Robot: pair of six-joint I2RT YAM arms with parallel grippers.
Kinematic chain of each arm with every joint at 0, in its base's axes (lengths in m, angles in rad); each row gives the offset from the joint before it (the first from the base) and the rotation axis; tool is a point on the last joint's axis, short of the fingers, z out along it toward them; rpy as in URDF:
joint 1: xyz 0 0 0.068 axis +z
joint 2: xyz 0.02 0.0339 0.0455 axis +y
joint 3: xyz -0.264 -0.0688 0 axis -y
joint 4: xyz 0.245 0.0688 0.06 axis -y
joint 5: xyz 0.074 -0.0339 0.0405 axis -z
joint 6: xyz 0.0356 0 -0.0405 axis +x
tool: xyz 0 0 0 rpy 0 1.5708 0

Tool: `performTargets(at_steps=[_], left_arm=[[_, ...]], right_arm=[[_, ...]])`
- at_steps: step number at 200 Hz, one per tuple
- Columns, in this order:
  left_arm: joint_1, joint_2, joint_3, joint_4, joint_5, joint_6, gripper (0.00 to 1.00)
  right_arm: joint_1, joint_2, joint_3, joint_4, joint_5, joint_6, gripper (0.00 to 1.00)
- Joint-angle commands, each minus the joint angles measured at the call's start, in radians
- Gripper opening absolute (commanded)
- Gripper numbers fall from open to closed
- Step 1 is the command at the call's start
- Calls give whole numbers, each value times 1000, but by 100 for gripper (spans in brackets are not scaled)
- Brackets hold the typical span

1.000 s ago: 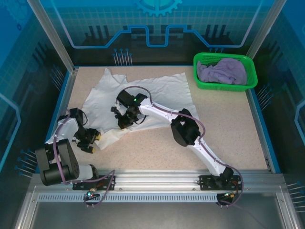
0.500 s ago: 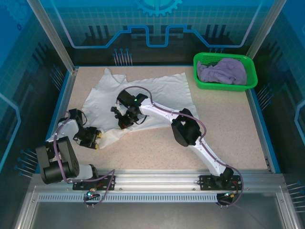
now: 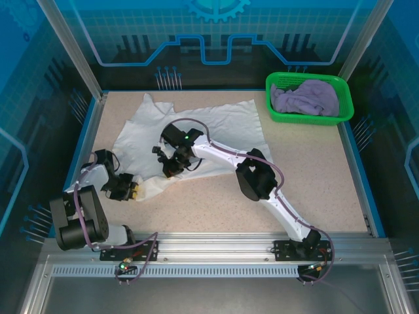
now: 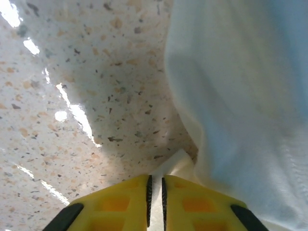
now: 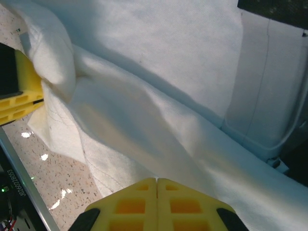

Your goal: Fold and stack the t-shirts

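The white t-shirt [image 3: 196, 127] lies spread and rumpled on the left half of the table. My left gripper [image 3: 133, 189] is at the shirt's near-left corner, and its yellow fingers [image 4: 120, 202] are shut on a thin flap of white cloth [image 4: 171, 166]. My right gripper [image 3: 169, 171] sits low on the shirt's near edge. Its fingertips [image 5: 156, 185] are pressed together where the white cloth [image 5: 144, 110] meets them. The left gripper's yellow finger [image 5: 21, 94] shows at that view's left edge, holding cloth. The lavender t-shirt [image 3: 306, 98] lies bunched in the basket.
The green mesh basket [image 3: 278, 112] stands at the back right corner. Bare speckled tabletop [image 3: 308, 176] stretches over the right and near parts. Blue rails [image 3: 360, 163] border the table on both sides. The right arm [image 3: 255, 176] reaches diagonally across the middle.
My left gripper has closed on the white t-shirt's near-left corner and shifted slightly toward the shirt. The right arm has stayed where it was.
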Motion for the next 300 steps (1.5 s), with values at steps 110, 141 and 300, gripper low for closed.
performTargets(at_steps=[110,141,300], left_arm=[[-120,-144,170,-149,-117,64,0],[-145,-210,209,-139,-150,76,0],[-162,360,679,210,-160,293,1]], right_arm=[[-11,-185,-84,7,119,23,4],[-23,-201,-51,-11,199,48,5],[-156,211,464,31,392,151,27]])
